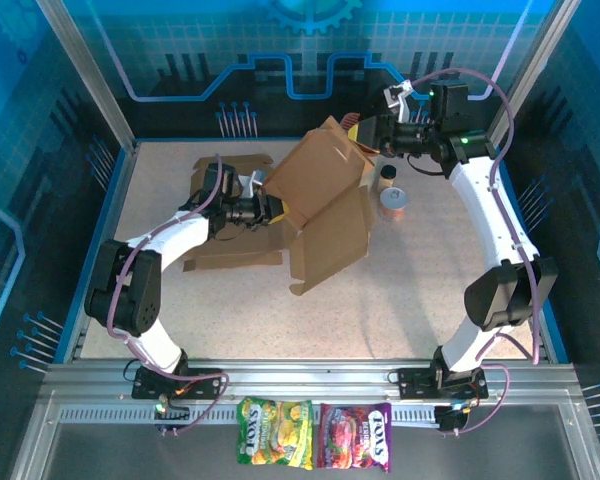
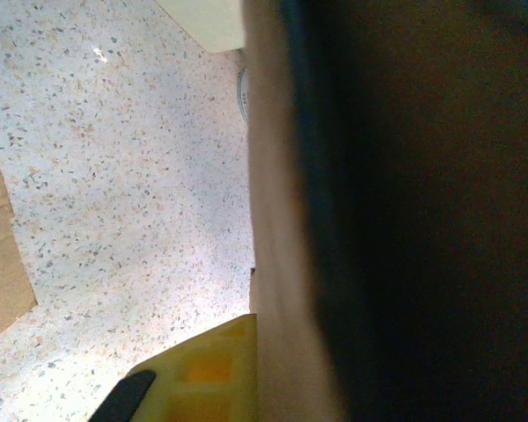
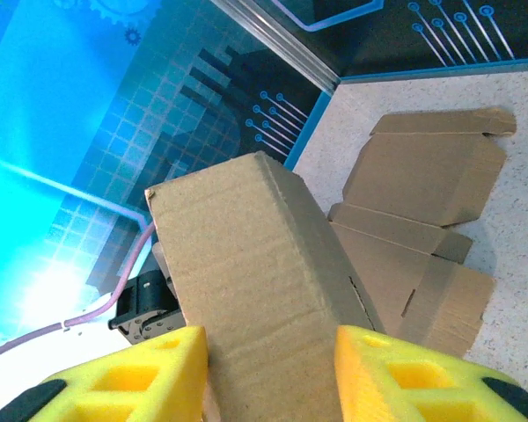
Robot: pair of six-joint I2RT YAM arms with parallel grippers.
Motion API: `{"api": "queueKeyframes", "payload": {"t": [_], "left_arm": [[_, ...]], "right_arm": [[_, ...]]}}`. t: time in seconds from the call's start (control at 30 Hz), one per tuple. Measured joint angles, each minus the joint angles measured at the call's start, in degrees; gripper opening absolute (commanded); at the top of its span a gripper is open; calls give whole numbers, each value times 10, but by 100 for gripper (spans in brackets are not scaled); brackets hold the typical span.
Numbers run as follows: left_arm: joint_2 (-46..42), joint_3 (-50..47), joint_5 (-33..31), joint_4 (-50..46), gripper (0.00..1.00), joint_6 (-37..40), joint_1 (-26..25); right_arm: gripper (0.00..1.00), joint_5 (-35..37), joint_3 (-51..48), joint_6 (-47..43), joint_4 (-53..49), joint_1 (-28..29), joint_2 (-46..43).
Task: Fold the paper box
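The yellow pads [image 3: 132, 378] of the right gripper [image 3: 268, 378] stand one on each side of a raised cardboard panel and touch it on both faces, so I judge they are clamped on it. This panel belongs to the paper box [image 1: 325, 195], which is half formed. One part is lifted and tilted toward 1 o'clock, and the other part is held up off the table [image 1: 430, 300] toward 5 o'clock. The right gripper holds the high end, I think, so that the wall stands up while the other arm works on the low side.

At the left gripper [image 1: 270, 210] I see one yellow pad [image 2: 213, 374] lying against a cardboard edge. The right half of that wrist view is dark and very close, so I cannot tell if these fingers are closed on the box or only pressing on it. From above, this gripper meets the box at its 9 o'clock edge, near a crease. My guess is that it steadies the base so that the sheet does not move when the wall is bent.

The box is about in the middle of the table, a little toward 12 o'clock. A flat cardboard blank [image 1: 232, 260] lies under the left arm at 8 o'clock from the box, perhaps a spare one. A tin can [image 1: 392, 204] and a small jar with a black lid [image 1: 388, 175] stand just beside the box at 3 o'clock, close enough that a swinging flap could knock them.

The folding seems to me far from done, because several flaps lie open.
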Motion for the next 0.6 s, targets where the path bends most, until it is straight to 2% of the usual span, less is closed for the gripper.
{"api": "queueKeyframes", "payload": {"t": [0.23,0.6], "left_arm": [[0,0,0,-4,0,2,0],[0,0,0,-14,0,11,1]], "right_arm": [[43,6,6,-31,-26,13,1],[44,70,67,-113,-118,57,23]]}}
